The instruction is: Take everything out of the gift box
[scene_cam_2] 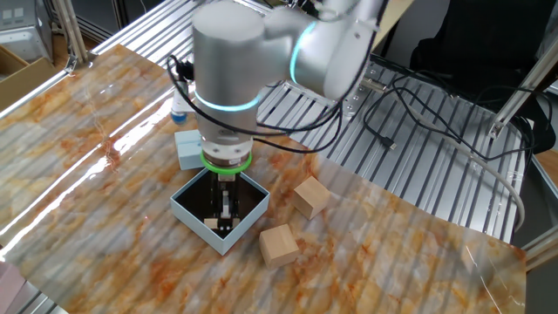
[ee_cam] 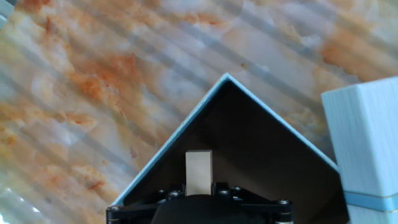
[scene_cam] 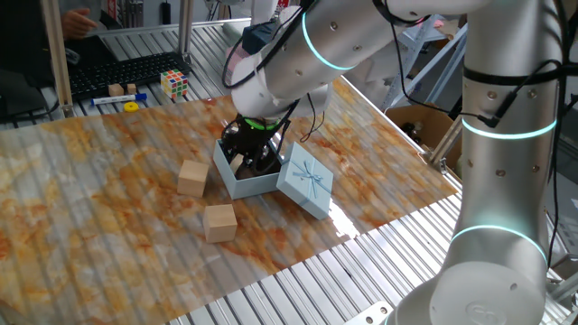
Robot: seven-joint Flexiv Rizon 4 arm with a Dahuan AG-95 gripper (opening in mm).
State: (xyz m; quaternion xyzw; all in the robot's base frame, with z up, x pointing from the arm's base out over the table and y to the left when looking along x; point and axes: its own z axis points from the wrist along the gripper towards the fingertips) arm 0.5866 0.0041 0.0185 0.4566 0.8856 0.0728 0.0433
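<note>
Two wooden blocks (scene_cam: 191,177) on marbled table (scene_cam: 81,208).

My gripper (scene_cam_2: 224,212) is lowered straight down into the open gift box (scene_cam_2: 187,209), its fingers inside the dark interior. At the fingertips, close to the box's near corner, a pale bit of a wooden block (scene_cam_2: 212,224) shows; I cannot tell whether the fingers are clamped on it. Two more wooden blocks lie outside on the marbled table (scene_cam_2: 105,244): one (scene_cam_2: 279,243) just beside the box's right corner, the other (scene_cam_2: 310,196) a little farther back and right, apart from the box. The pale-blue lid (scene_cam_2: 187,150) lies behind the box on the left, partly hidden by my arm, with a small bottle (scene_cam_2: 179,110) beyond it
</note>
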